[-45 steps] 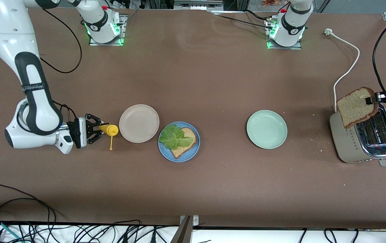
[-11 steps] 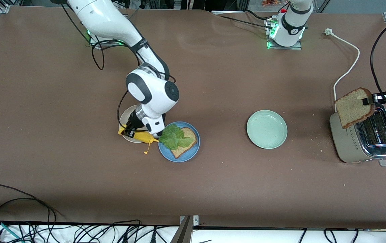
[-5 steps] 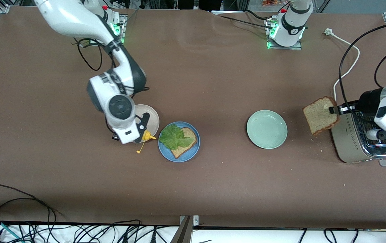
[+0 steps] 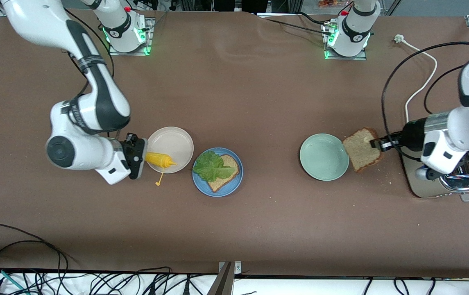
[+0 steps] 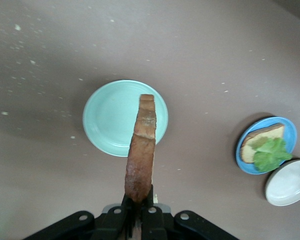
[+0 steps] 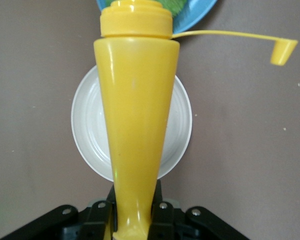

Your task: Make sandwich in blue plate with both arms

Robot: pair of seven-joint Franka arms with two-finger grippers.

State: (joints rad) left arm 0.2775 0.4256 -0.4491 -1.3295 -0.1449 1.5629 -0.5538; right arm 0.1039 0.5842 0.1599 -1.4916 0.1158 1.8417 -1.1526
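The blue plate [image 4: 218,193] holds one brown toast slice [image 4: 228,175] with a green lettuce leaf [image 4: 210,166] on it. My left gripper [image 4: 375,143] is shut on a second toast slice [image 4: 361,155], which hangs over the table between the mint-green plate and the toaster. In the left wrist view this slice [image 5: 141,150] stands edge-on in the left gripper [image 5: 139,200], with the blue plate [image 5: 288,152] farther off. My right gripper [image 4: 142,153] is shut on a yellow squeeze bottle [image 4: 158,159] over the cream plate's edge. In the right wrist view the bottle [image 6: 135,115] fills the right gripper [image 6: 132,210].
A cream plate [image 4: 177,141] touches the blue plate toward the right arm's end. A mint-green plate [image 4: 318,166] and a silver toaster [image 4: 435,186] with a white cord [image 4: 422,82] lie toward the left arm's end. The bottle's open cap [image 4: 158,183] dangles on its strap.
The left arm has carried its toast slice from above the toaster down to beside the mint-green plate. The right arm has swung the bottle away from the blue plate, back over the cream plate.
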